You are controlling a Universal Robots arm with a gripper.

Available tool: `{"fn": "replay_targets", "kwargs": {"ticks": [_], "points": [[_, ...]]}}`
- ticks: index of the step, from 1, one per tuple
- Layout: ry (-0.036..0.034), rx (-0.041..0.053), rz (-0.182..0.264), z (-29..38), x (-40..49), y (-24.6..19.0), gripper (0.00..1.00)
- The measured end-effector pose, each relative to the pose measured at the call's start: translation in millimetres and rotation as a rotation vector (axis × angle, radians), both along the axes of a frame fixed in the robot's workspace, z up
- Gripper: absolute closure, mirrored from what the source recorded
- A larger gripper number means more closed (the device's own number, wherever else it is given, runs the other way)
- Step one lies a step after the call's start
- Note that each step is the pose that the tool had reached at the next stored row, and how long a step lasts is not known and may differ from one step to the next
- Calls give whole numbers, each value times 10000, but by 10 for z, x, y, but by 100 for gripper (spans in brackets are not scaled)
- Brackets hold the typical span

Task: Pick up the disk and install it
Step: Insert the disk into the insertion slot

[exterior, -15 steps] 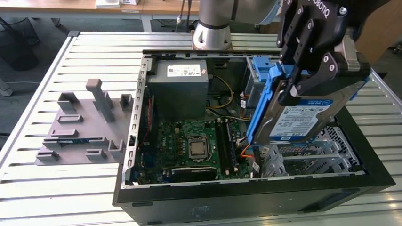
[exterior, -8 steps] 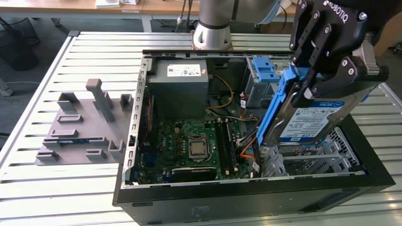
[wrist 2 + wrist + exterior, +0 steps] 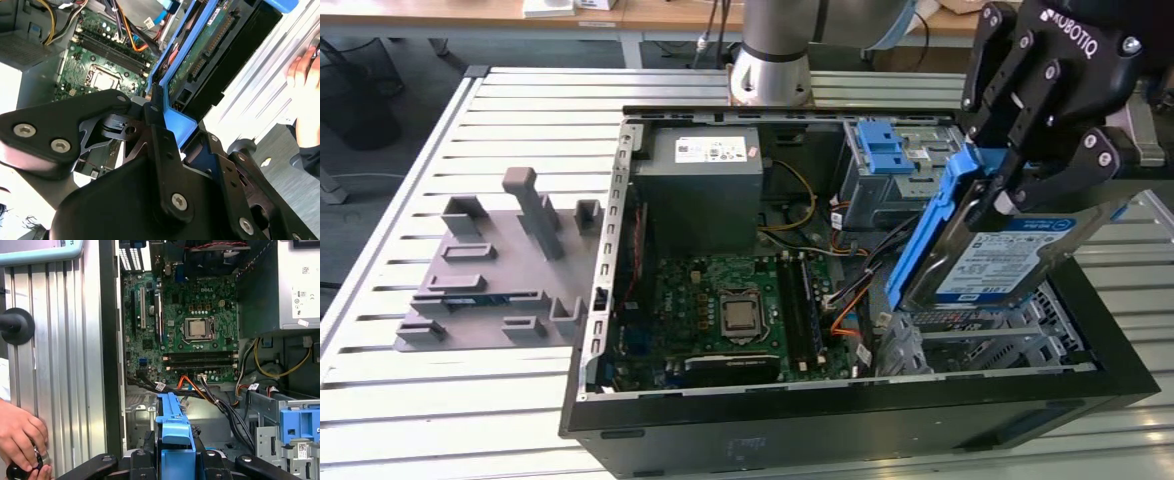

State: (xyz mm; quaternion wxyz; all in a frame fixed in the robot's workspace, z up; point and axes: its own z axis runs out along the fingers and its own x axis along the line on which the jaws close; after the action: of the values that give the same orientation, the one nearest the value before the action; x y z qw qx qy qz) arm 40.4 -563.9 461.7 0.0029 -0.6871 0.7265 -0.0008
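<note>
My pincer [image 3: 1014, 193] clamps the disk [image 3: 1001, 262] tilted over the drive bay [image 3: 987, 345]; could snag loose cables [image 3: 849, 298] or jam crooked.

One disk [image 3: 1003, 265], one computer case [image 3: 854, 425], one power supply [image 3: 707, 200] (grey box), one fixture plate [image 3: 480, 300].

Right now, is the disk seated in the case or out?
Out. The gripper, jaws clamped on the disk, holds it tilted over the open case.
</note>
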Motion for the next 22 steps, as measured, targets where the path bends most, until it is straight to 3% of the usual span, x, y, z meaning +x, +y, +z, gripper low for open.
{"fn": "replay_targets", "kwargs": {"ticks": [17,22], "points": [[3,1,0,-101,193,-7,64],[3,1,0,-110,203,-8,64]]}}
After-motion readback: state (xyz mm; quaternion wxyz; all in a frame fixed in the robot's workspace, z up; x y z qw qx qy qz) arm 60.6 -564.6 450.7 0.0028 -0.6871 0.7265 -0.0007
